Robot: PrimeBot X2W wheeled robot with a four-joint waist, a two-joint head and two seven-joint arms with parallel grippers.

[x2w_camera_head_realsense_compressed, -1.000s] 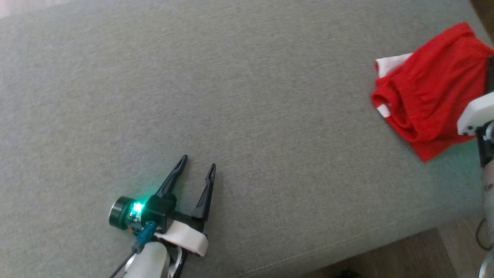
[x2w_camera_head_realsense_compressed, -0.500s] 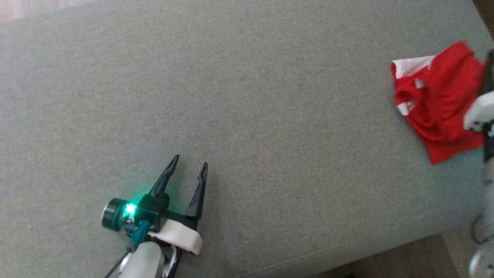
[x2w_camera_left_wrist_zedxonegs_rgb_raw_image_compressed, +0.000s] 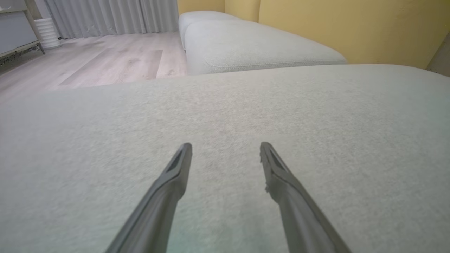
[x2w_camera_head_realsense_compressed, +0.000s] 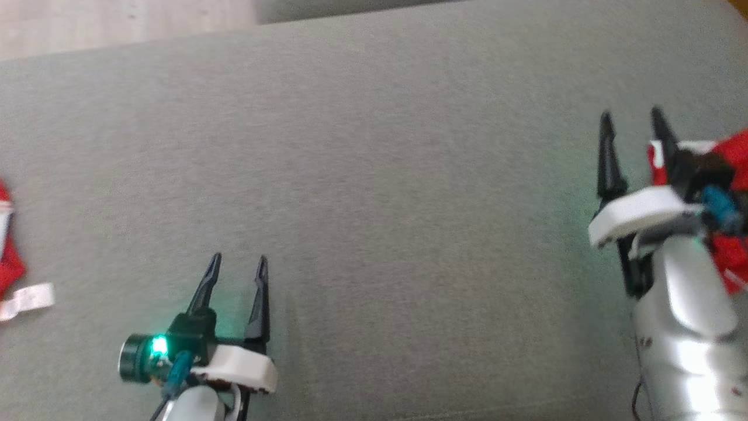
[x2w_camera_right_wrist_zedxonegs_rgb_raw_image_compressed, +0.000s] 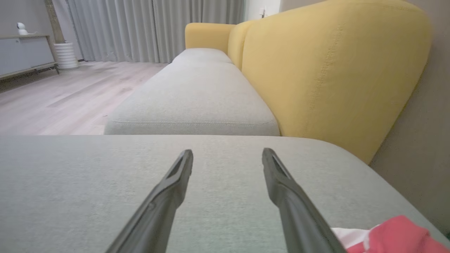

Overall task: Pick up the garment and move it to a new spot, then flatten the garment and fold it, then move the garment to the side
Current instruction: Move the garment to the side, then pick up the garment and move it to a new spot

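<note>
- Left gripper (x2w_camera_head_realsense_compressed: 238, 258): low at the lower left of the head view. Fingers point up-frame over the grey cushion (x2w_camera_head_realsense_compressed: 409, 204), spread, with nothing between them. A green light (x2w_camera_head_realsense_compressed: 156, 345) glows at the wrist.
- Right gripper (x2w_camera_head_realsense_compressed: 631, 114): at the right of the head view, with the silver forearm (x2w_camera_head_realsense_compressed: 684, 310) rising from the bottom edge. Fingers spread and near parallel. The right wrist view shows only bare cushion between them.
- Garment (x2w_camera_head_realsense_compressed: 737, 145): red with white trim, bunched at the far right of the cushion. It lies just beside the right gripper's outer finger and is partly hidden by the wrist. It is not between the fingers; whether it touches them I cannot tell.
- A second red cloth (x2w_camera_head_realsense_compressed: 7, 263) with a white strip (x2w_camera_head_realsense_compressed: 26, 296) sits at the left edge of the head view, well apart from the left gripper.
- Edges: the cushion's far edge runs along the top of the head view, with pale wood floor (x2w_camera_head_realsense_compressed: 117, 26) beyond it at the upper left. In the right wrist view a neighbouring seat cushion (x2w_camera_right_wrist_zedxonegs_rgb_raw_image_compressed: 197, 102) lies past that edge and a yellow backrest (x2w_camera_right_wrist_zedxonegs_rgb_raw_image_compressed: 327, 70) stands to the right.
- Open room: a wide stretch of bare cushion between the two grippers.
</note>
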